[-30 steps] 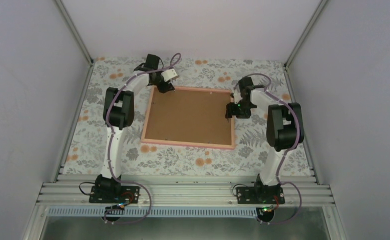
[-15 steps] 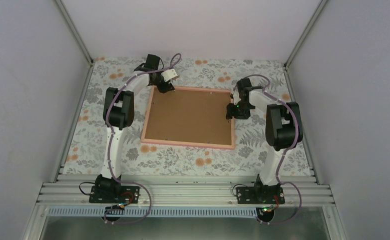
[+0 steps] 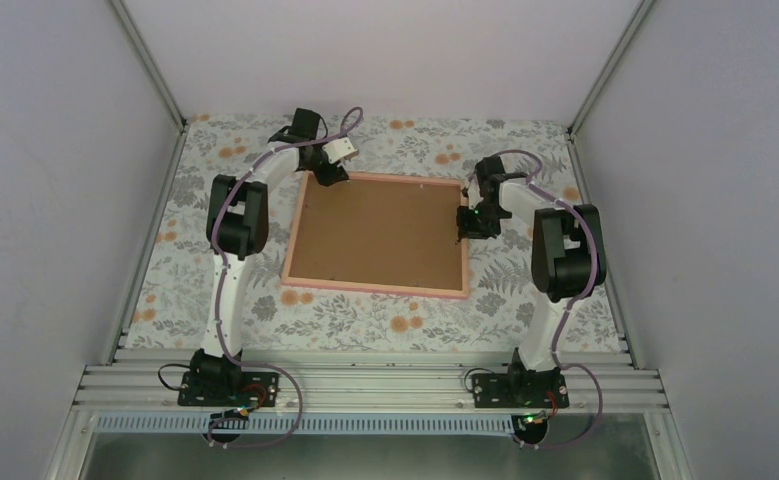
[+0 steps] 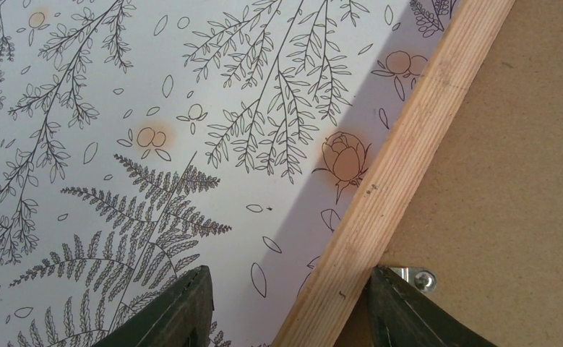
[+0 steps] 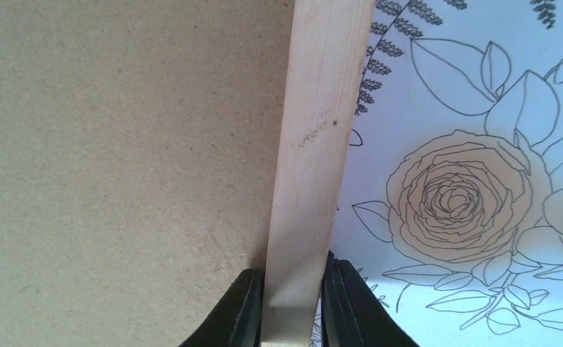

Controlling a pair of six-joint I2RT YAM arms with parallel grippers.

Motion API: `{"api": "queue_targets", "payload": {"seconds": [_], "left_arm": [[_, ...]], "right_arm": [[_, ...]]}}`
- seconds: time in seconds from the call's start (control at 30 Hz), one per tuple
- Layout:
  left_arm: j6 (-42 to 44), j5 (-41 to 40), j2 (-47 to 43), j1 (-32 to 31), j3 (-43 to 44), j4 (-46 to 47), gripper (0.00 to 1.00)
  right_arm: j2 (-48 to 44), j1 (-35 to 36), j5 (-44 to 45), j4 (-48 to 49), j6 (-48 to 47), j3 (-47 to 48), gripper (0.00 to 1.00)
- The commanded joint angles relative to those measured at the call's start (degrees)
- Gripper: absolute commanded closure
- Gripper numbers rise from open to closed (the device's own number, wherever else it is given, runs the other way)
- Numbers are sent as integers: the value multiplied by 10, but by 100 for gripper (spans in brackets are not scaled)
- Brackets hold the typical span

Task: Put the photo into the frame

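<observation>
The frame (image 3: 375, 288) lies face down on the table, its brown backing board (image 3: 380, 230) facing up. The photo is hidden. My right gripper (image 3: 462, 225) is at the frame's right side. In the right wrist view it (image 5: 293, 278) is shut on the pale wooden rail (image 5: 318, 130), one finger on each side. My left gripper (image 3: 330, 176) is at the frame's far left corner. In the left wrist view it (image 4: 289, 273) is open and straddles the rail (image 4: 401, 152), one finger over the tablecloth and the other over the backing (image 4: 509, 144).
A floral tablecloth (image 3: 365, 320) covers the table around the frame. A small metal clip (image 4: 417, 279) sits on the backing beside my left gripper's inner finger. Grey walls with metal posts (image 3: 150, 60) close in the left, right and far sides.
My right gripper's fingers have closed onto the frame's right rail. The left arm and the frame have not visibly moved.
</observation>
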Motion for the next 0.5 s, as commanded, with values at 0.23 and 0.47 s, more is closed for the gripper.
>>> {"api": "queue_targets", "payload": {"seconds": [0.23, 0.47], "left_arm": [[6, -33, 19, -6, -6, -20, 46], [7, -36, 17, -6, -6, -18, 46]], "right_arm": [[-6, 7, -48, -39, -31, 3, 59], [-1, 6, -10, -30, -32, -38, 74]]}}
